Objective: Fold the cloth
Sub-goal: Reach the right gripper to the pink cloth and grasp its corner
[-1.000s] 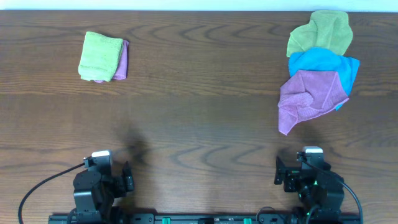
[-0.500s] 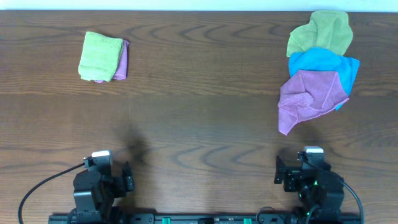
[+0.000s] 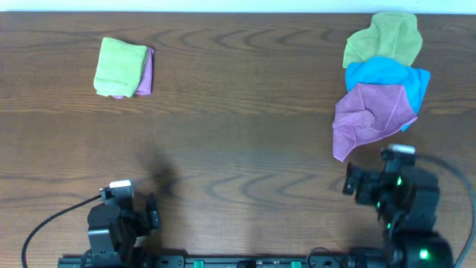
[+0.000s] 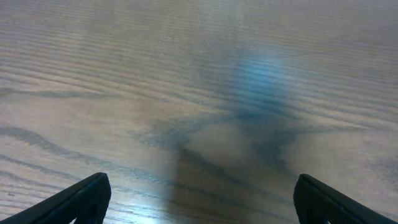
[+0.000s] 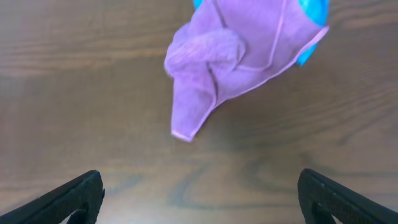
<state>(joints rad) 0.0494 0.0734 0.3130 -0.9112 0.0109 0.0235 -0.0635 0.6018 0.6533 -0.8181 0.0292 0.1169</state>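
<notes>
A crumpled purple cloth (image 3: 370, 117) lies at the right of the table, on top of a blue cloth (image 3: 390, 77) with a green cloth (image 3: 383, 39) behind it. In the right wrist view the purple cloth (image 5: 233, 59) lies ahead of my open, empty right gripper (image 5: 200, 199), a short way off. My right arm (image 3: 398, 197) sits just below the purple cloth. My left gripper (image 4: 200, 202) is open and empty over bare wood; its arm (image 3: 119, 219) is at the front left.
A folded stack with a green cloth (image 3: 119, 67) over a purple one (image 3: 146, 73) lies at the far left. The wooden table (image 3: 238, 149) spans the view.
My right arm has moved forward and to the right, toward the purple cloth. The left arm and all cloths have not moved.
</notes>
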